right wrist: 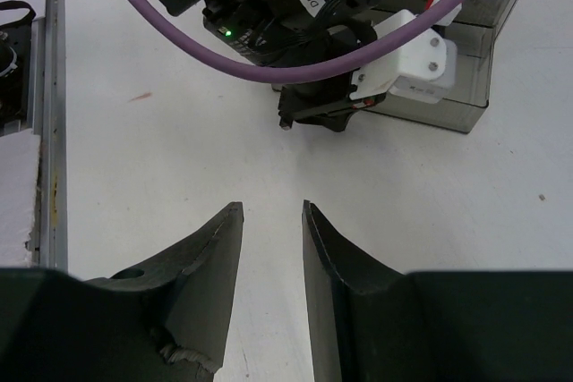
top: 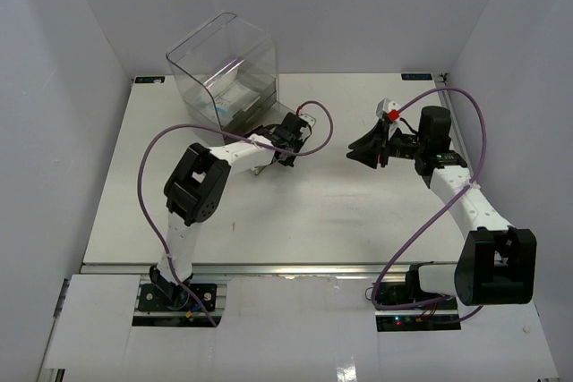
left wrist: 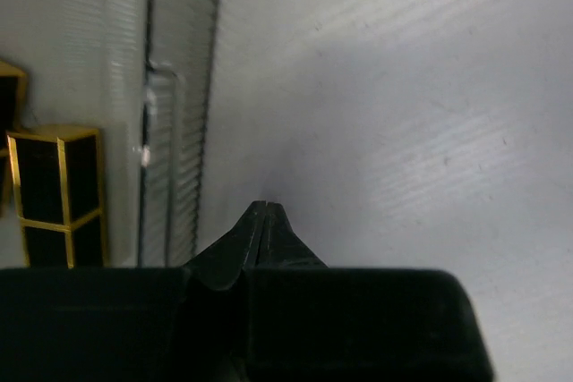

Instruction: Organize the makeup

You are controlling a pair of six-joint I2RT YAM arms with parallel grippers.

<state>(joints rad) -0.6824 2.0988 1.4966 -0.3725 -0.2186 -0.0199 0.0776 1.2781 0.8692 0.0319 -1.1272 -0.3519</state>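
At 11 o'clock on the matte white table (top: 340, 212), a clear, round-cornered acrylic box (top: 224, 55) holds the makeup, including a glossy gold-edged black case (left wrist: 54, 194). Left gripper (left wrist: 266, 221): fingers pressed together, empty, just beside the box. Right gripper (right wrist: 271, 207): fingers slightly apart, empty.

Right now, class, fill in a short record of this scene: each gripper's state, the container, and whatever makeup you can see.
left gripper: shut, holding nothing
right gripper: open, empty
clear box: far side of the table, next to the left gripper
makeup visible: gold-black case by the box's clear wall; pale flat items inside the box, too small to identify
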